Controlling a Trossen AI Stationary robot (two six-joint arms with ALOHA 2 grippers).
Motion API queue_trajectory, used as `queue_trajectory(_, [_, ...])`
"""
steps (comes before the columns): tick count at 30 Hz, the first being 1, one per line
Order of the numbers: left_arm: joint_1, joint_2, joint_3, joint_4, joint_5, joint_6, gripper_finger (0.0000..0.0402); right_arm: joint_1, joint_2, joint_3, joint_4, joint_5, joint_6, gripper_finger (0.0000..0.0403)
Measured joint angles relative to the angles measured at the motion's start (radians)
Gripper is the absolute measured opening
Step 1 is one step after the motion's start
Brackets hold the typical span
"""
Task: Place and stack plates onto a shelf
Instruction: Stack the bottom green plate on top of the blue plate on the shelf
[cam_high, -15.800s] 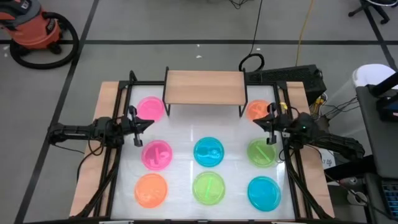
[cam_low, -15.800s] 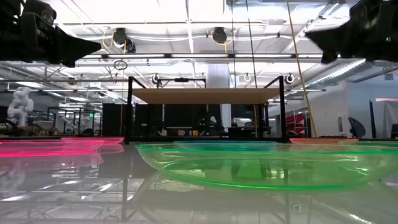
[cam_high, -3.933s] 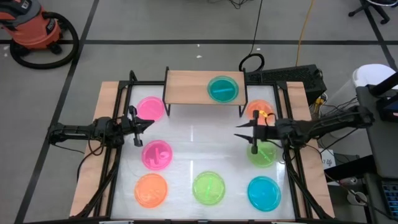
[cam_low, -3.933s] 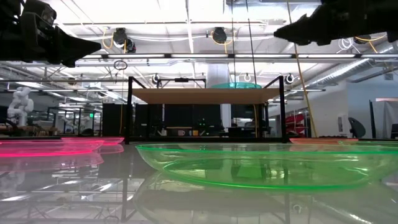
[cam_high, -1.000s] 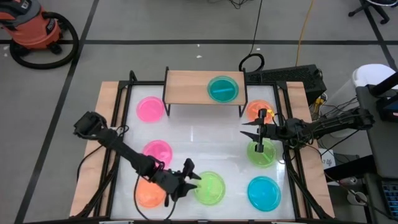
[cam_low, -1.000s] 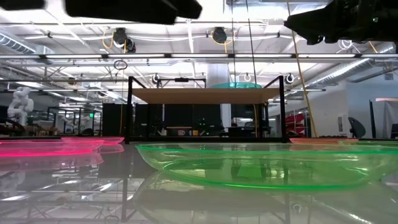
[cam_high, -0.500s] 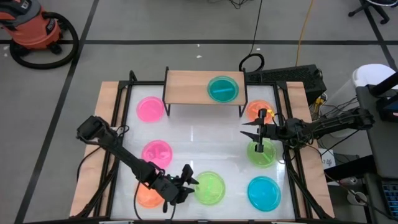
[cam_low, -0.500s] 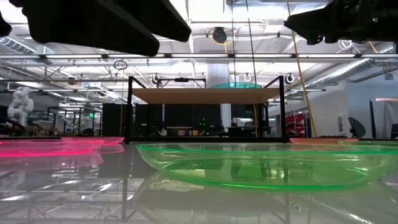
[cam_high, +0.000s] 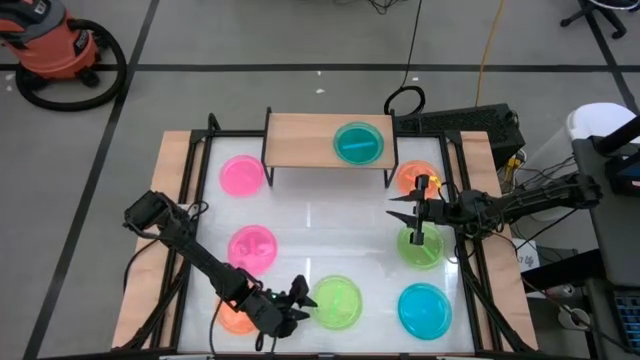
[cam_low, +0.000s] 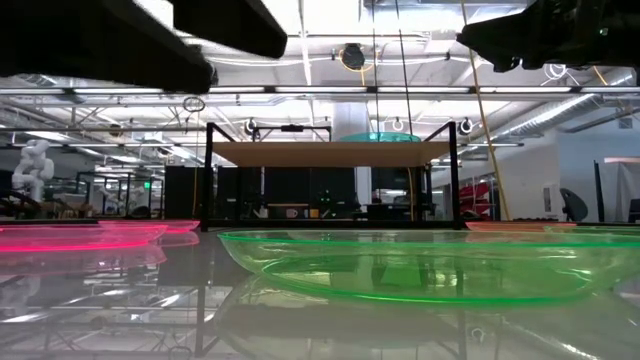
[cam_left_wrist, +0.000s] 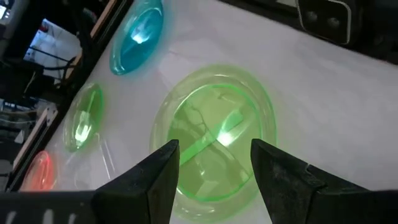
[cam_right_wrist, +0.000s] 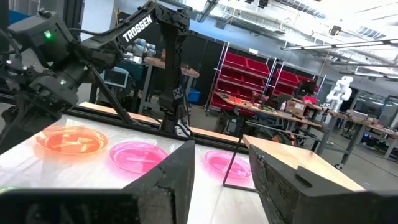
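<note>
Taking the small light-wood shelf on thin black legs (cam_high: 330, 140) as my mark, my left gripper (cam_high: 299, 298) hangs well in front of it, fingers apart and holding nothing, just at the left edge of the round translucent green plastic plate (cam_high: 336, 302) in the front row. My own arm covers most of the translucent orange plate (cam_high: 232, 317) at the front left, so only a sliver of it shows. Two translucent pink plates sit left of the shelf's front: one (cam_high: 241, 175) just beside its left leg, the other (cam_high: 252, 246) nearer me. A translucent teal-blue plate (cam_high: 358, 142) lies on the shelf's right half. My right gripper (cam_high: 402, 213) hovers in front of the shelf's right end, fingers parted and empty, partly masking a second green plate (cam_high: 424, 248) below it and the orange plate (cam_high: 412, 178) behind. A blue plate (cam_high: 424, 308) rests front right.
</note>
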Motion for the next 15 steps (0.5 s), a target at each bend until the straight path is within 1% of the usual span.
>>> queue_trajectory(3, [-0.003, 0.038, -0.001, 0.011, 0.03, 0.004, 0.0205, 0.0, 0.0, 0.0, 0.0, 0.0, 0.001, 0.0137])
queue_trajectory(5, [-0.005, 0.066, 0.003, 0.046, 0.056, 0.004, 0.0205, 0.0, 0.0, 0.0, 0.0, 0.0, 0.007, 0.0137])
queue_trajectory(10, [-0.005, 0.119, 0.02, 0.044, 0.063, 0.038, 0.0205, 0.0, 0.0, 0.0, -0.004, 0.0, 0.02, 0.0137])
queue_trajectory(15, [0.008, 0.138, 0.027, 0.037, 0.081, 0.045, 0.0205, 0.0, 0.0, 0.0, -0.001, 0.0, 0.037, 0.0137])
